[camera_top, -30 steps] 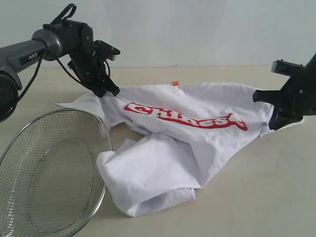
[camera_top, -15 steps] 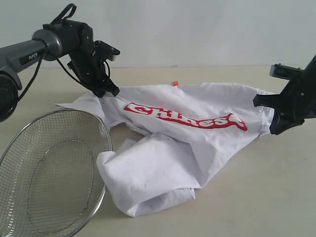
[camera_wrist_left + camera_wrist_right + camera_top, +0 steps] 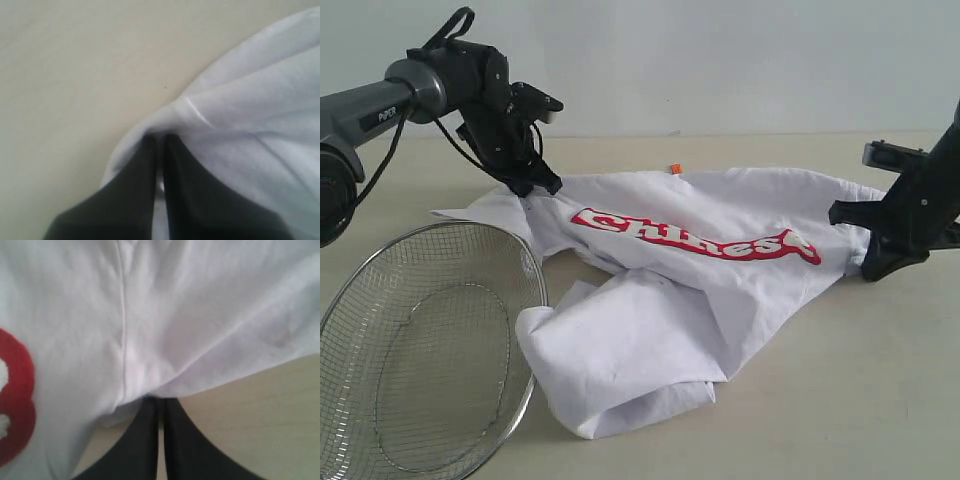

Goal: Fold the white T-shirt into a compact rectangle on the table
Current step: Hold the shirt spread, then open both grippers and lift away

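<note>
Exterior view: the white T-shirt (image 3: 700, 290) lies on the pale tabletop (image 3: 840, 400), print side up, with its red banner (image 3: 695, 237) running across the chest and the orange neck tag (image 3: 674, 168) at the far edge.
Left jaws: closed tight on a bunched fold of white cloth at the shirt's left shoulder; the left wrist view shows the fabric gathered right at the tips.
Right jaws: closed on the opposite shoulder edge; the right wrist view shows the cloth puckered at the tips, with the end of the banner just beside.
Why held so: with one pinch at each end, the upper chest is drawn out between the two arms. This looks like a stretch to flatten the shirt before any fold is made.
Lower half: not spread. The hem end lies doubled over in a loose heap toward the camera, so the shirt is far from a rectangle.
Wire-mesh basket (image 3: 420, 350): stands tilted on the tabletop at the left, its rim just beside the crumpled hem. It could snag the cloth if the shirt is dragged that way.
Change on the right: compared with a second ago, the right arm (image 3: 920, 195) sits a little lower, and the shoulder it holds has come down close to the tabletop.
Unchanged: the left arm (image 3: 380, 110), the basket and the heaped hem are where they were.
</note>
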Robot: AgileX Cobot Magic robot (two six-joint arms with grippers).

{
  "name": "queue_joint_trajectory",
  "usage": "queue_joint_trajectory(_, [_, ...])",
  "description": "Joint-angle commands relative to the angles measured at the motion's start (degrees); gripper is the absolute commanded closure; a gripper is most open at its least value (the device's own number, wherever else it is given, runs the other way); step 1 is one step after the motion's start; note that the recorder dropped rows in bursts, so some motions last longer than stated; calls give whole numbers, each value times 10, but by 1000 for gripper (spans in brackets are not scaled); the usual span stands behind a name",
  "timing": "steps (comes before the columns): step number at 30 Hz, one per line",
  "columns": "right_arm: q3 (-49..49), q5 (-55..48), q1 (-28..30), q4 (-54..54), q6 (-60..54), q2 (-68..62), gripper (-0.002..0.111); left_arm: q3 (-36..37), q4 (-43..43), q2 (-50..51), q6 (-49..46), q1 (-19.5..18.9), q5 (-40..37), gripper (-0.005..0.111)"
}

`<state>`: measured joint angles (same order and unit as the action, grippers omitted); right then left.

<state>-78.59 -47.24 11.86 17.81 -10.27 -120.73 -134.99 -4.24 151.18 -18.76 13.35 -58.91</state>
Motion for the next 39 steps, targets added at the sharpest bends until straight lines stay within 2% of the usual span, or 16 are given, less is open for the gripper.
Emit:
queue_joint_trajectory(1, [2, -3, 1, 13, -7, 2, 108, 0, -7, 6, 1, -3, -15, 102])
queue_joint_trajectory(10, [2, -13, 1, 65, -39, 3, 108, 0, -7, 6, 1, -3, -15, 102])
queue_joint_trajectory(24, [2, 54, 1, 63, -39, 1, 108, 0, -7, 6, 1, -3, -13, 102])
queue_joint_trajectory(39, [2, 27, 1, 26, -29, -26, 108, 0, -7, 6, 1, -3, -18, 102])
